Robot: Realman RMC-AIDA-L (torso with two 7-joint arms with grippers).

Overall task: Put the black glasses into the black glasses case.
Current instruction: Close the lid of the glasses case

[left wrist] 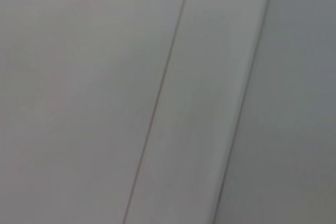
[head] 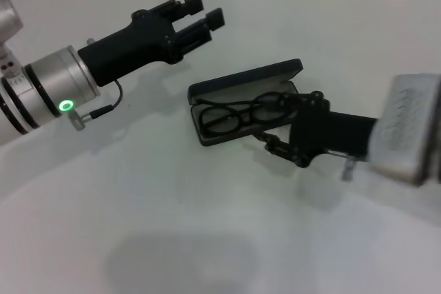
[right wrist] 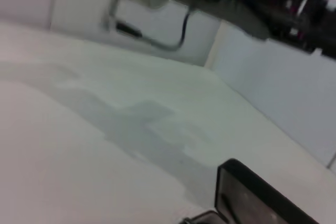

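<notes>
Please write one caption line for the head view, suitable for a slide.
Black glasses lie inside the open black glasses case; right gripper at its end, left gripper raised, open.

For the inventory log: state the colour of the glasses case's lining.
Grey, inside the open black glasses case; the head view shows it best.

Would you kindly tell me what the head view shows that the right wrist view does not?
Only the head view shows the black glasses lying inside the open black glasses case, the right tool at the case's end, and the left tool open above the table. Both views show the case lid's inner lining. Both show the case, the left arm and the table.
</notes>
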